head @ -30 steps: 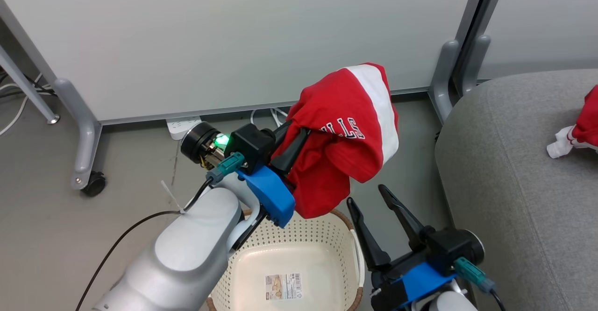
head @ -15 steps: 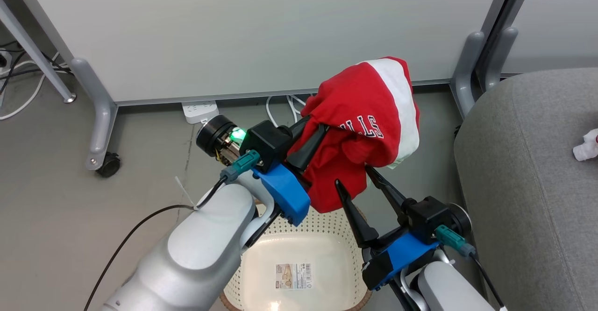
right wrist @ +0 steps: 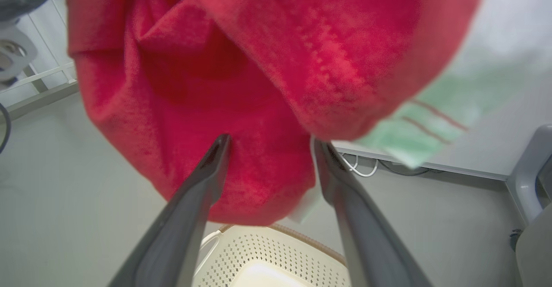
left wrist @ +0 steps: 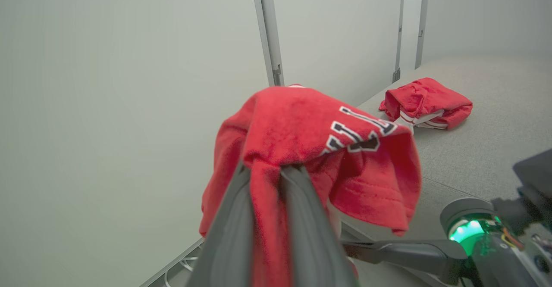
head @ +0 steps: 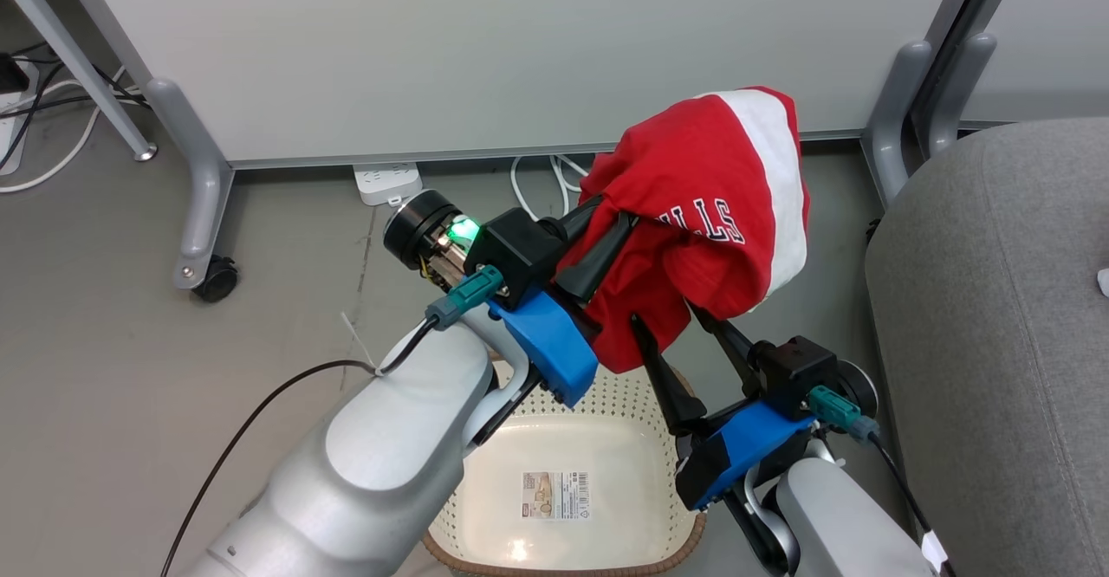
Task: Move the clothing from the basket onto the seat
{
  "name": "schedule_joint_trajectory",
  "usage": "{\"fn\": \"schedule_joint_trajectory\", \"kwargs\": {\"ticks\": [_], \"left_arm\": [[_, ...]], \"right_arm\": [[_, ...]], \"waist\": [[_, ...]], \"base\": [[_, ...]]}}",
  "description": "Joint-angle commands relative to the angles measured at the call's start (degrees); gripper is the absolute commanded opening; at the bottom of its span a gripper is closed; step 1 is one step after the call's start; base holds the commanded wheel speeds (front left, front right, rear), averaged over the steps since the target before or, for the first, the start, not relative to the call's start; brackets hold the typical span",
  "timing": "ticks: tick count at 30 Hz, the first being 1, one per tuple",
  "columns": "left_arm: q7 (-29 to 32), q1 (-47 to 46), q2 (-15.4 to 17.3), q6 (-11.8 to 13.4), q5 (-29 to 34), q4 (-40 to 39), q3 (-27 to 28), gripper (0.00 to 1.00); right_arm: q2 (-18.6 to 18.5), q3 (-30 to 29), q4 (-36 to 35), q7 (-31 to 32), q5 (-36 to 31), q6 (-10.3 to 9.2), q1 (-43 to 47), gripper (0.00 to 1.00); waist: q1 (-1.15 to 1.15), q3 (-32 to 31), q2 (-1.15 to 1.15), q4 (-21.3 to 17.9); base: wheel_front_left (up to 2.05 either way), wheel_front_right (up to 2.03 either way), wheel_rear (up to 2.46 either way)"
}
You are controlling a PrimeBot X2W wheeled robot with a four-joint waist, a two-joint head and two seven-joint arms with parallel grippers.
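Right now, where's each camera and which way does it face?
Head view: on the head, facing down at basket and seat; both arms show.
Left wrist view: wrist-mounted, along the left gripper, shut on the lettered red garment, toward the seat.
Right wrist view: wrist-mounted, along the open right gripper at that garment over the basket.
Shared: all three see the held garment.

Soft bright-red garment [head: 684, 170], above the cream-white perforated plastic basket [head: 615, 395]: white, dark-outlined block letters [head: 706, 223] reading "LLS", seen slightly tilted, with the rest of the word folded under. White sticker [head: 554, 496] on the basket's floor: a barcode and print too small to read.
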Motion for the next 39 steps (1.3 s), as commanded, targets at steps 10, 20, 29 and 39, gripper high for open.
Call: {"fn": "schedule_joint_trajectory", "kwargs": {"ticks": [10,20,29,39], "left_arm": [[-0.3,-1.2,-0.7,-0.4,0.8,-1.0,0.2,0.0],[-0.3,-1.3,-1.1,-0.8,1.1,-1.4,0.2,0.0],[-0.3,-1.2,-1.3,-1.1,1.3,-0.9,0.3,0.0],[-0.3,-0.3,-1.4,-1.2,1.5,-0.4,0.6,0.0]], "right_arm": [[-0.1,2.0,4.6,0.0,2.6,-0.04,-5.1,1.0],[-0.1,4.5,8.8,0.0,5.2,-0.04,-8.2,0.37],[-0.1,5.6,10.5,0.0,6.8,-0.04,-9.5,0.0],[-0.1,6.5,10.3,0.0,7.8,-0.04,-8.7,0.0]], "waist": [[0.0,1.3,0.0,1.0],[0.0,2.1,0.0,1.3],[0.0,1.8,0.0,1.4],[0.0,1.0,0.0,1.0]], "base": [[0.0,0.0,0.0],[0.0,0.0,0.0],[0.0,0.0,0.0],[0.0,0.0,0.0]]}}
